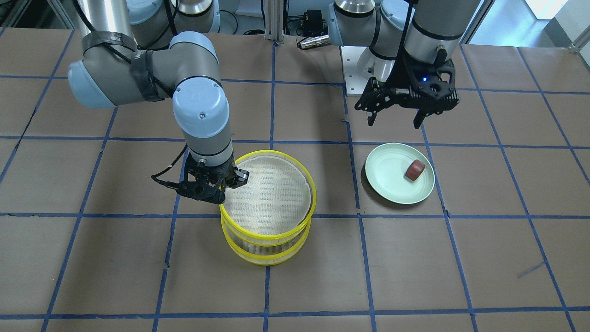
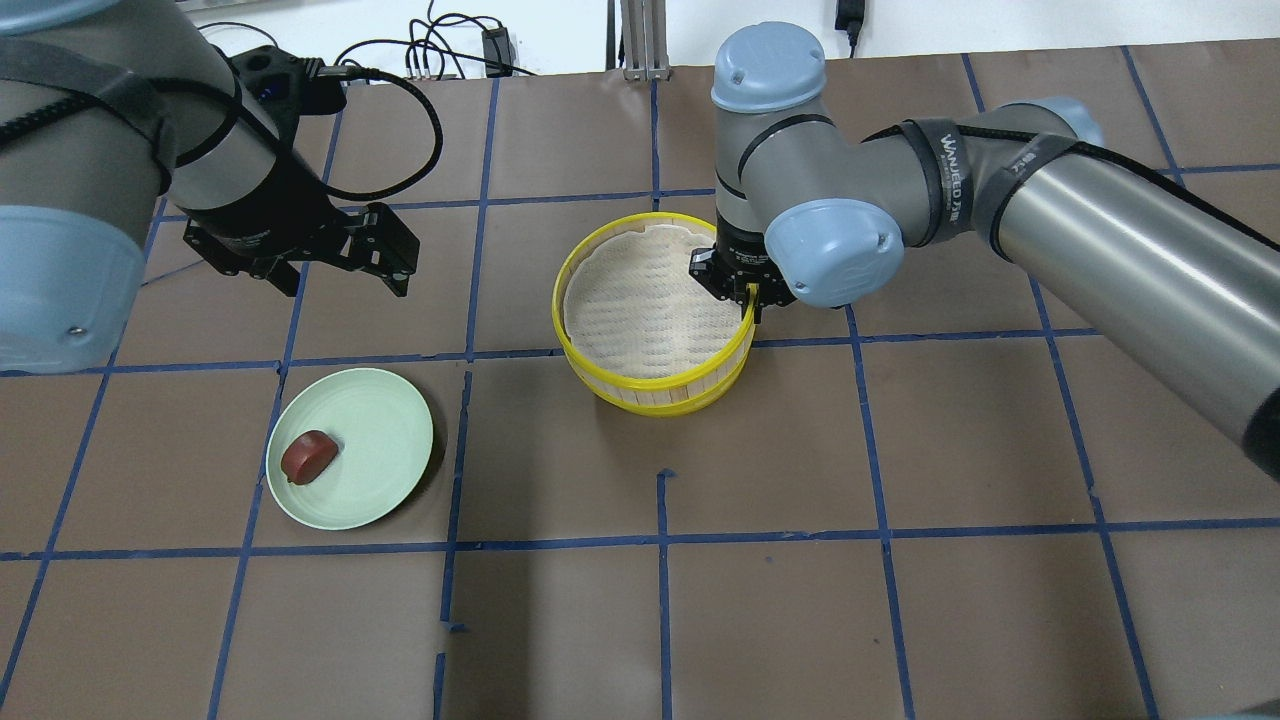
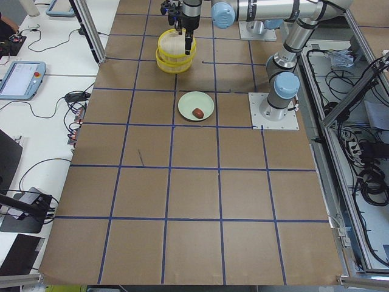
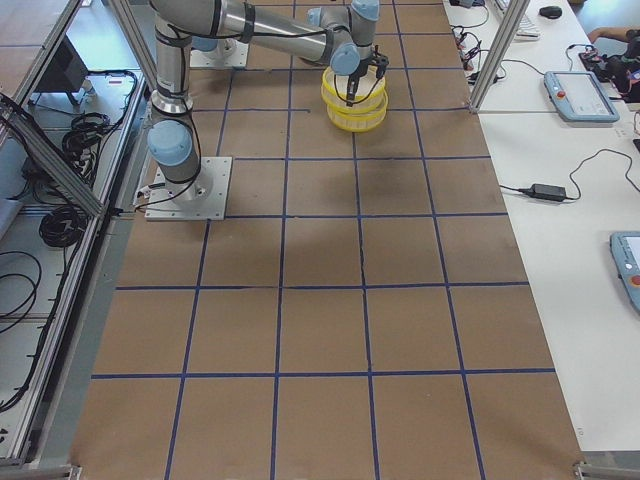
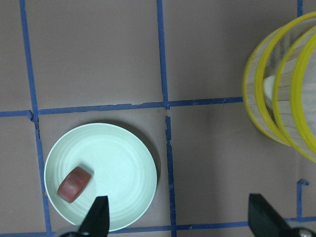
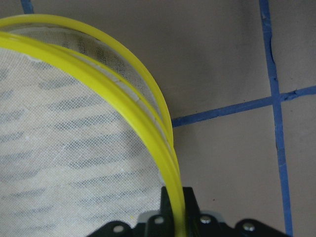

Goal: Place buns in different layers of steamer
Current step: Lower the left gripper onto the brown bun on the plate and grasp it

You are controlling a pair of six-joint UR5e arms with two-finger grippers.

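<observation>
The steamer (image 1: 267, 238) is two stacked yellow-rimmed trays near mid-table, also in the overhead view (image 2: 660, 395). My right gripper (image 1: 226, 184) is shut on the upper tray's rim (image 6: 123, 94), one finger inside and one outside. The upper tray's mesh floor is bare. A whitish bun (image 5: 269, 88) shows in the gap between the two trays. The reddish-brown bun (image 1: 415, 170) lies on the pale green plate (image 1: 392, 175). My left gripper (image 1: 396, 117) is open and empty, held above the table behind the plate.
The brown table cover has a grid of blue tape. The plate (image 2: 370, 450) lies to the steamer's left in the overhead view, about one square away. The arm base plate (image 3: 273, 112) stands near the plate's side of the table.
</observation>
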